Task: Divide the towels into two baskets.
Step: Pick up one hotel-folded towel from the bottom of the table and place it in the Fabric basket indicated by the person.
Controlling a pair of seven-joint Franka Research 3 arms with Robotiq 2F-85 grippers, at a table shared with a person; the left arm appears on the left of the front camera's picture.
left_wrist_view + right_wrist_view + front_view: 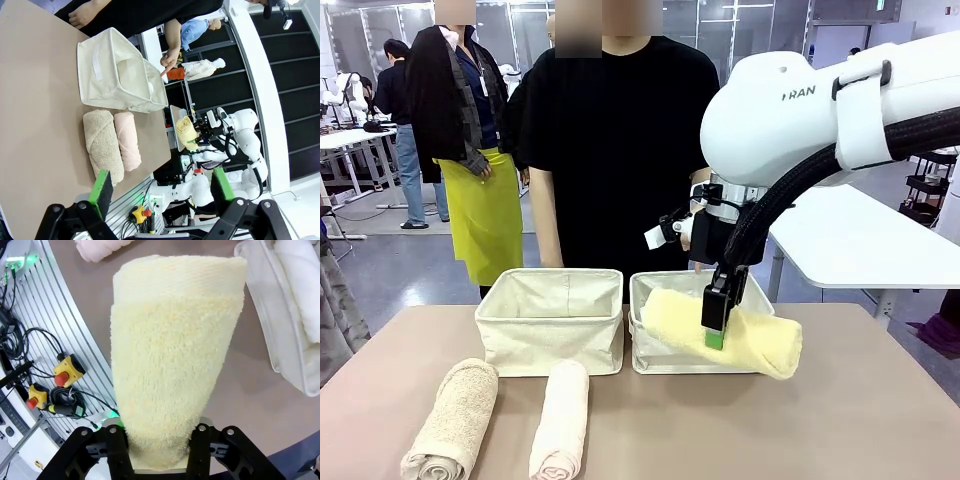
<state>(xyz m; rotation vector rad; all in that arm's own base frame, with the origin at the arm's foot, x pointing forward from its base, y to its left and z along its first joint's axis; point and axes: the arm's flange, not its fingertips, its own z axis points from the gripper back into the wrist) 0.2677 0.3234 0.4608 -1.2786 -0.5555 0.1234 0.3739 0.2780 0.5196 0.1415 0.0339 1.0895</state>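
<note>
We held the yellow towel clamped in our right gripper at the right basket's front rim, our left gripper gaped wide, tan towel and cream towel lay before the left basket.

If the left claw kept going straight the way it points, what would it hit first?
Most likely the yellow towel or the right arm holding it. The open left gripper aims nearly level, well above the table, though depth is unclear and it could pass just past them.
</note>
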